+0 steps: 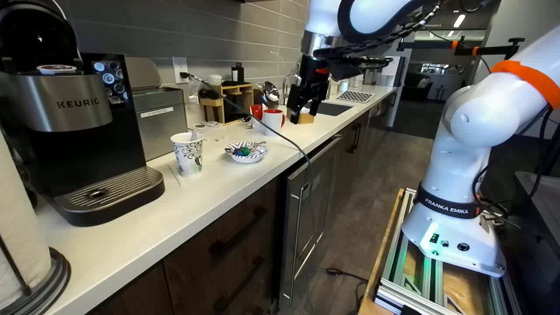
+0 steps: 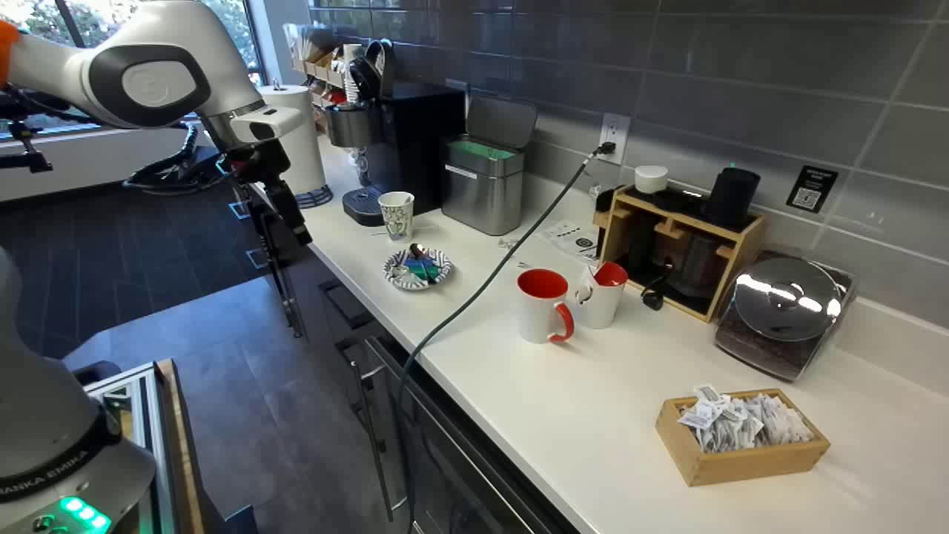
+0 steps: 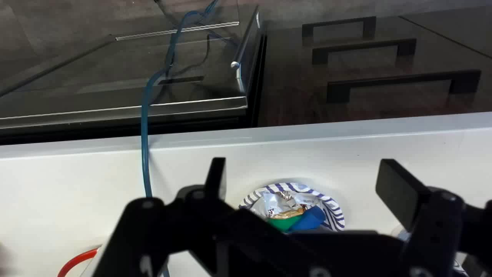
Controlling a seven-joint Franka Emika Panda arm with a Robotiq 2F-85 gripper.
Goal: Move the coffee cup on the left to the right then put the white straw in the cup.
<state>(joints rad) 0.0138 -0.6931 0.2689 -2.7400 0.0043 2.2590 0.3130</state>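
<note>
The coffee cup, small, white and tapered with grey print, stands upright on the counter beside the coffee machine in both exterior views point(image 1: 187, 157) point(image 2: 397, 217). Something pale sticks up inside it. In the wrist view only slivers that may be the cup show behind the right finger. A thin white stick, likely the straw point(image 1: 174, 174), lies on the counter beside the cup's base. My gripper point(image 1: 308, 113) is open and empty, raised above counter height and apart from the cup. In the wrist view its fingers point(image 3: 301, 169) are wide apart, with the patterned dish beyond them.
The patterned dish point(image 2: 417, 268) with wrappers sits near the cup. A dark cable point(image 2: 493, 271) crosses the counter and hangs over its edge. Two red-and-white mugs point(image 2: 540, 308) stand beyond it. The coffee machine point(image 1: 83, 148), metal bin point(image 2: 482, 185) and wooden packet box point(image 2: 741, 460) also stand there.
</note>
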